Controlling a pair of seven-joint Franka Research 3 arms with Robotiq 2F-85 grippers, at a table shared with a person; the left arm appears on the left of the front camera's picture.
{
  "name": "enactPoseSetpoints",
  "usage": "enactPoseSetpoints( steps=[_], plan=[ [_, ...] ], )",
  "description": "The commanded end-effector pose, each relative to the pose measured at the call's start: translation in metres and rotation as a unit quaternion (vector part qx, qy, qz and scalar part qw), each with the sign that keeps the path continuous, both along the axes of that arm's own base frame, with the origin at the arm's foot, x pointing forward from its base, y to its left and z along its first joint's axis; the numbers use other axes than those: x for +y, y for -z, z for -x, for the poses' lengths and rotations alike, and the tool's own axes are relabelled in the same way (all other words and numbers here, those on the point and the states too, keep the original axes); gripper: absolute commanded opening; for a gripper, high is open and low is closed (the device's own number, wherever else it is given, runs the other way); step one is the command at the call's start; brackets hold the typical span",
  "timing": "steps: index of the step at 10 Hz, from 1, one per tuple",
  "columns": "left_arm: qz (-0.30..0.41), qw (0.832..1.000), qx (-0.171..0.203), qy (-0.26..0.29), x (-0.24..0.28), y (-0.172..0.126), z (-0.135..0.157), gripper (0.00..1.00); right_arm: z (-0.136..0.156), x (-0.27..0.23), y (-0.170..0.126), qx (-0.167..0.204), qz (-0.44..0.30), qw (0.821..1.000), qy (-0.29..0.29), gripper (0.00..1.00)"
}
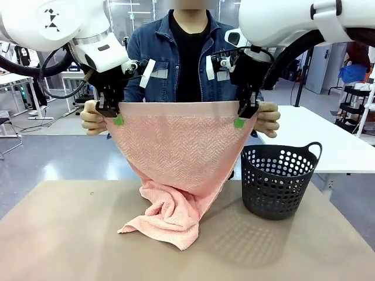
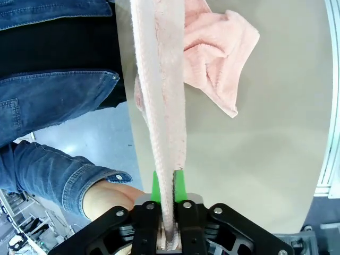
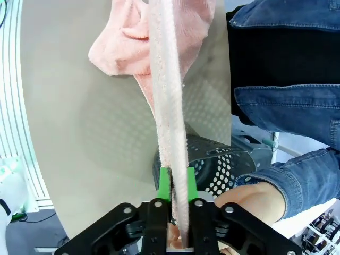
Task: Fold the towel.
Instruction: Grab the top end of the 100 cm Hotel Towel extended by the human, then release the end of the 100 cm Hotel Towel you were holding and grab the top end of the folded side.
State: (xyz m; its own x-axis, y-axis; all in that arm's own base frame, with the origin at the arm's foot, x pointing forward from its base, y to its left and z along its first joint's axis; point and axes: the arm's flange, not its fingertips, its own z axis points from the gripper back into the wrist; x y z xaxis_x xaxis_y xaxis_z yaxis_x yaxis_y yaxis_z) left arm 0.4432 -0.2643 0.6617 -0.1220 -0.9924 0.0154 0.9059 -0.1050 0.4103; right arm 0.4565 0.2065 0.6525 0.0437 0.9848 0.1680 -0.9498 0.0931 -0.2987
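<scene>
**Tabletop up front, pink towel strung out above it**

Tan table (image 1: pixel 53 234) spreads across the bottom of the frame. On it, lower centre, the bottom end of the towel (image 1: pixel 176 146) is slumped in a crumpled heap. Above that heap the cloth hangs as a broad panel, wide at the top and narrowing downward. It's light salmon pink, with a clear herringbone weave and a plain hem band along the top edge. That edge is pulled nearly straight across the middle of the frame.

At upper left, the left gripper (image 1: pixel 111 114) is clamped on one top corner, its green pad (image 1: pixel 119 120) pressed to the cloth. At upper right, the right gripper (image 1: pixel 245 114) is pinched tight on the other corner. Both wrist views show the towel edge-on, a thick fuzzy strip running up between closed fingers.

Behind the towel stands a person in a denim jacket. One hand (image 1: pixel 91 120) sits just outside the left gripper and the other hand (image 1: pixel 269 120) just outside the right. Whether they grip the cloth, I can't tell.

A dark perforated basket (image 1: pixel 280 181) stands on the table at right, just beside the hanging towel
</scene>
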Motion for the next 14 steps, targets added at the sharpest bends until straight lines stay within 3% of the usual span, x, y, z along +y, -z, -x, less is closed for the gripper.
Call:
enactPoseSetpoints(
  steps=[1, 4, 5, 6, 14],
  plan=[
    [-0.005, 1.0, -0.002, -0.017, 0.002, -0.007, 0.003, 0.0, 0.002, 0.001, -0.003, -0.002, -0.001, 1.0, 0.016, 0.0],
    [0.005, 1.0, 0.004, -0.029, 0.006, -0.003, 0.002, 0.0, 0.002, -0.001, 0.0, 0.002, -0.002, 1.0, 0.02, 0.0],
    [0.028, 0.998, 0.016, -0.045, 0.014, 0.006, -0.001, 0.0, 0.0, -0.006, 0.009, 0.025, -0.021, 0.999, 0.022, 0.0],
    [0.004, 1.0, 0.0, -0.009, 0.001, -0.001, 0.0, 0.0, 0.0, 0.0, -0.001, 0.0, -0.002, 1.0, 0.004, 0.0],
    [0.004, 1.0, 0.0, -0.009, 0.001, -0.001, 0.0, 0.0, 0.0, 0.0, -0.001, 0.0, -0.002, 1.0, 0.004, 0.0]
  ],
)
